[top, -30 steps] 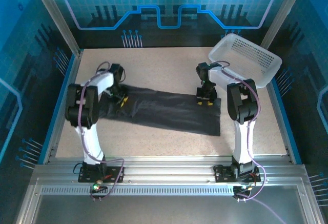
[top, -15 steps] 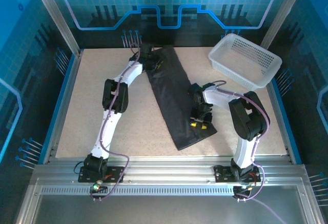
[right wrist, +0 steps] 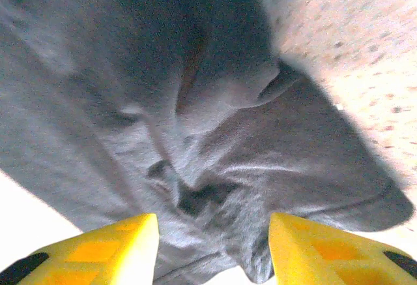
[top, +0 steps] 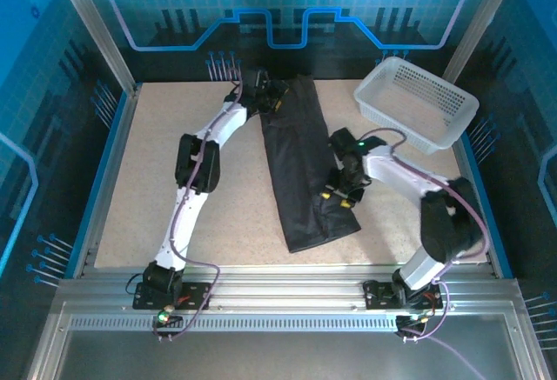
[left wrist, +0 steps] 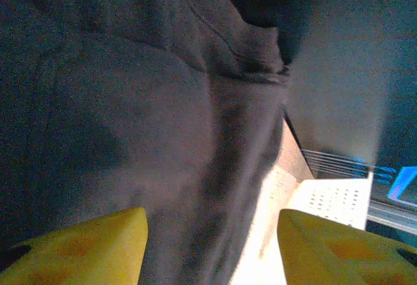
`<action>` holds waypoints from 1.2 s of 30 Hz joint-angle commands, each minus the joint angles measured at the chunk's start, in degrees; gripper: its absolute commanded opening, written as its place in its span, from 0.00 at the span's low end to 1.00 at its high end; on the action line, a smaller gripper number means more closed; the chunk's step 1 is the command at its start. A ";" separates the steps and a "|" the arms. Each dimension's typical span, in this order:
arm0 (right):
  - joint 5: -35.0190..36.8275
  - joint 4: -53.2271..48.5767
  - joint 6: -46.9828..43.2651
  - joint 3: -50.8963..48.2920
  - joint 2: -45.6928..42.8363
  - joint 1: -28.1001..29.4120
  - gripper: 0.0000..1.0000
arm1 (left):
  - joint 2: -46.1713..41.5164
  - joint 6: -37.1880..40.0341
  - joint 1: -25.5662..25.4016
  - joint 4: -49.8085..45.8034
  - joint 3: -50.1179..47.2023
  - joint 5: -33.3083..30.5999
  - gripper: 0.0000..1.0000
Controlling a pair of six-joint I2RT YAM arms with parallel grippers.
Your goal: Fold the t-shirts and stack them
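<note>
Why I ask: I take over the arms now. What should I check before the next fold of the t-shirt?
1. That the left gripper is open, over the far end of the t-shirt: ok.
2. That the right gripper is open, over the near end: ok.
3. That the t-shirt lies wholly on the table, as a long narrow strip: not ok, the far end runs past the table's back edge.
4. That the near end is flat: not ok, it is bunched and creased under the right gripper.
5. That the basket is apart from the t-shirt: ok.
6. That the layers underneath line up: cannot tell.
</note>
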 commanded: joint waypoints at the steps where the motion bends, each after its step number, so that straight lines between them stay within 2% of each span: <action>1: -1.00 -1.47 -3.10 -4.30 -5.54 -4.58 0.49 | -16.91 4.32 -2.49 -3.30 -9.46 0.50 0.55; 5: -2.49 -0.18 -12.11 -8.50 -7.35 -8.81 0.47 | -32.02 4.64 -5.36 -5.78 -34.11 4.80 0.51; 8: -3.71 0.02 -19.13 -9.46 -5.24 -9.93 0.48 | -40.87 7.51 -8.58 -13.90 -48.59 9.44 0.47; 12: -3.31 -2.09 -24.71 -7.91 0.92 -8.13 0.47 | -50.84 8.16 -14.06 -16.13 -68.66 16.07 0.46; 15: -1.16 -2.44 -26.37 -8.14 4.93 -6.49 0.46 | -55.26 7.22 -18.89 -15.47 -78.02 17.41 0.47; 18: 1.70 -1.97 -26.69 -9.14 7.17 -5.26 0.45 | -56.94 4.10 -23.55 -12.07 -82.44 18.07 0.49; 21: 1.45 0.46 -26.91 -10.23 7.76 -4.66 0.42 | -55.73 2.19 -26.81 -9.43 -83.26 17.98 0.50; 25: 1.24 0.85 -26.09 -10.40 8.95 -3.55 0.29 | -52.86 -0.08 -29.52 -6.58 -83.52 18.42 0.48; 28: 0.07 1.04 -24.28 -11.76 7.59 -2.57 0.25 | -51.80 -1.25 -30.44 -4.40 -83.78 18.25 0.45; 32: -0.58 1.03 -21.64 -13.73 4.04 -1.16 0.19 | -48.67 -0.54 -31.52 -5.44 -82.34 18.56 0.37; 36: -1.85 0.78 -19.81 -14.61 1.63 -0.14 0.13 | -47.39 0.97 -31.35 -7.97 -81.63 15.98 0.21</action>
